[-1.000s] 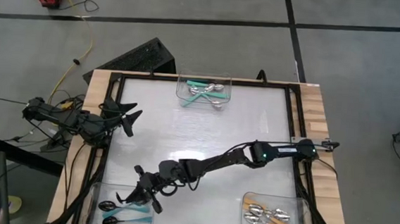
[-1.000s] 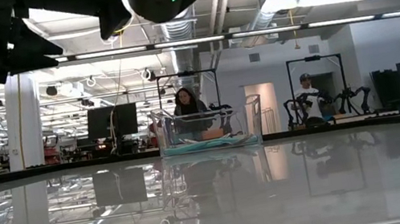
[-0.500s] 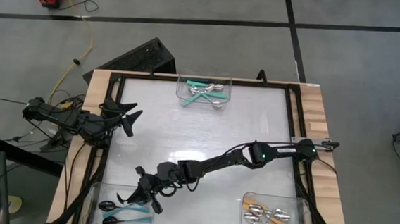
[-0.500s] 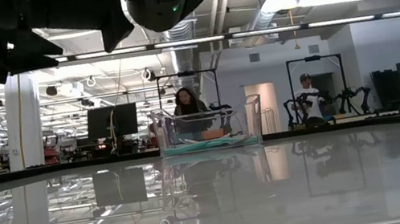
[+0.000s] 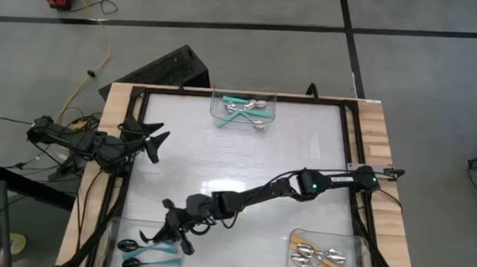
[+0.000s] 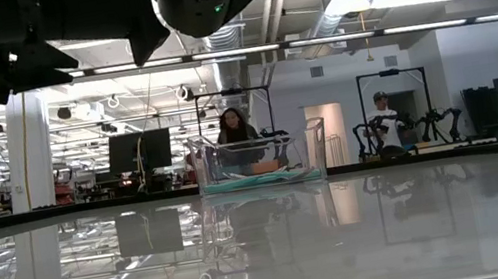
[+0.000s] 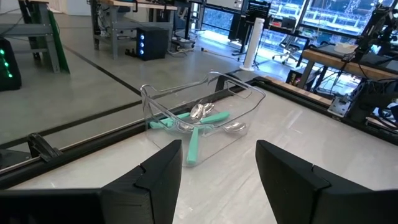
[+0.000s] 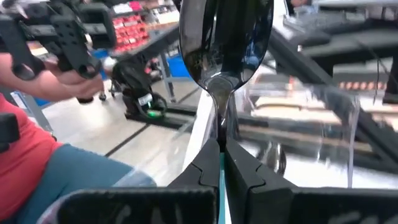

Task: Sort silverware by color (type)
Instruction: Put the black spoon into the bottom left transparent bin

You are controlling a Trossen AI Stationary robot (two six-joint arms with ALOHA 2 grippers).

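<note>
My right gripper (image 5: pixel 173 232) hangs over the table's near-left corner, at the clear bin (image 5: pixel 122 231) that holds black-bowled, teal-handled spoons (image 5: pixel 131 263). It is shut on one more such spoon, whose black bowl (image 8: pixel 224 37) sticks out past the fingers. My left gripper (image 5: pixel 150 140) waits open at the left edge, facing the far bin (image 7: pixel 249 93) of silver-bowled, teal-handled spoons (image 7: pixel 202 118). Orange-handled spoons (image 5: pixel 322 259) lie in the near-right bin. My right gripper pinches the spoon between its two fingertips (image 8: pixel 205 158) just behind the dark neck (image 8: pixel 219 106), where the teal handle (image 8: pixel 221 171) begins. The handle runs back between the fingers and the bowl points straight out ahead. The spoon is lifted clear.
Three clear bins stand on the white table: far middle (image 5: pixel 242 108), near left and near right (image 5: pixel 357 243). A black frame (image 5: pixel 351 150) rims the table. A person in a red top (image 8: pixel 25 143) shows beyond the table; other people sit in the room behind (image 6: pixel 232 127).
</note>
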